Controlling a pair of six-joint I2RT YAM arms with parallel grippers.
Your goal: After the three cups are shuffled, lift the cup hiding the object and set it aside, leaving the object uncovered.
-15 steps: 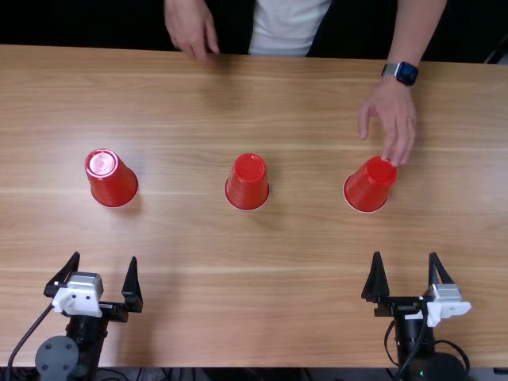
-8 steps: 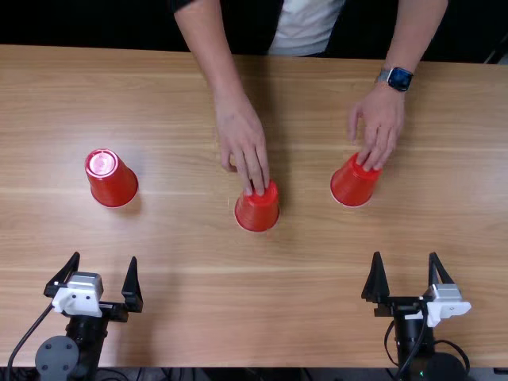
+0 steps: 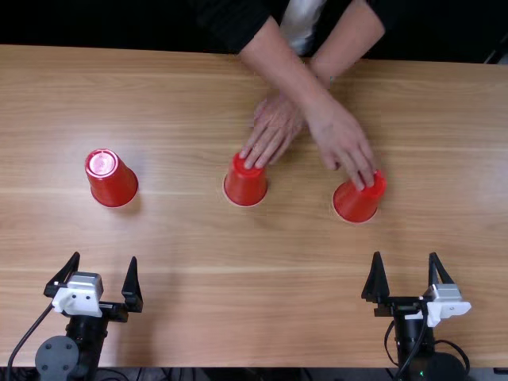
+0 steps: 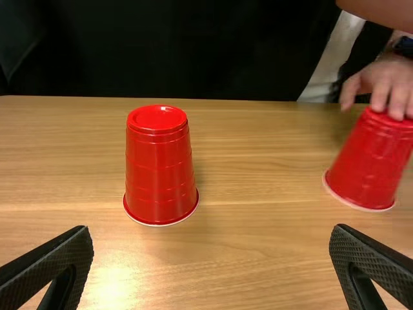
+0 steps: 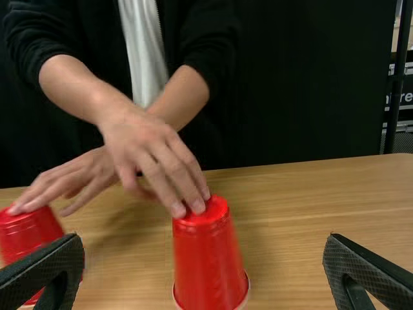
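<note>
Three red cups stand upside down in a row on the wooden table (image 3: 254, 262). The left cup (image 3: 110, 178) (image 4: 160, 166) stands alone, untouched. A person's arms are crossed over the table: one hand (image 3: 272, 133) rests its fingers on the middle cup (image 3: 245, 181) (image 4: 372, 161), the other hand (image 3: 346, 145) (image 5: 151, 158) presses on the right cup (image 3: 359, 197) (image 5: 208, 258). My left gripper (image 3: 95, 279) is open near the front edge, in front of the left cup. My right gripper (image 3: 405, 278) is open near the front edge, in front of the right cup. The object is hidden.
The person's body (image 3: 298, 20) stands across the far edge of the table. Bare wood lies between the cup row and both grippers.
The person's arms have crossed, swapping the middle and right cups: the cup that was at the right slid to the middle, the middle one to the right. Left cup and both grippers stayed still.
</note>
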